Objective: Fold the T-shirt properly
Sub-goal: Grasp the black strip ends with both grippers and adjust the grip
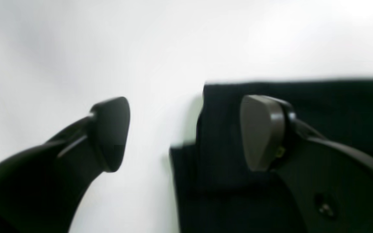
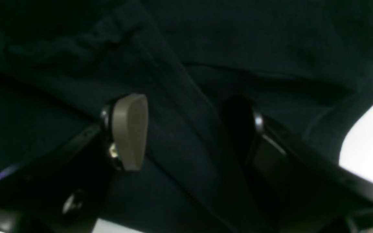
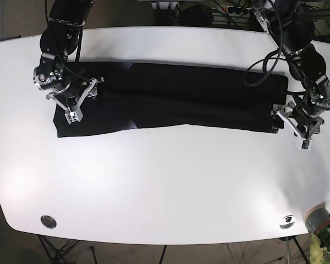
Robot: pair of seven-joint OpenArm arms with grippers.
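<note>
Lying along the white desk's [image 3: 165,192] far side, the black cotton T-shirt [image 3: 176,102] forms a long folded band. My left pincer [image 1: 186,132] gapes at its end, my right pincer [image 2: 186,132] gapes over the other.

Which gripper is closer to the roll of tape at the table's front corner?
Left. The left gripper sits at the T-shirt end on the tape roll side; the right gripper is over the opposite end.

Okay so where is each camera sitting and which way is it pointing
Left wrist: rides that arm, looking down past the open left claw at the black T-shirt corner on the white table.
Right wrist: on the right arm, close above shirt fabric, open right claw.
Base: overhead, looking down at the whole table, both arms showing.
Shared: all show the T-shirt.
</note>
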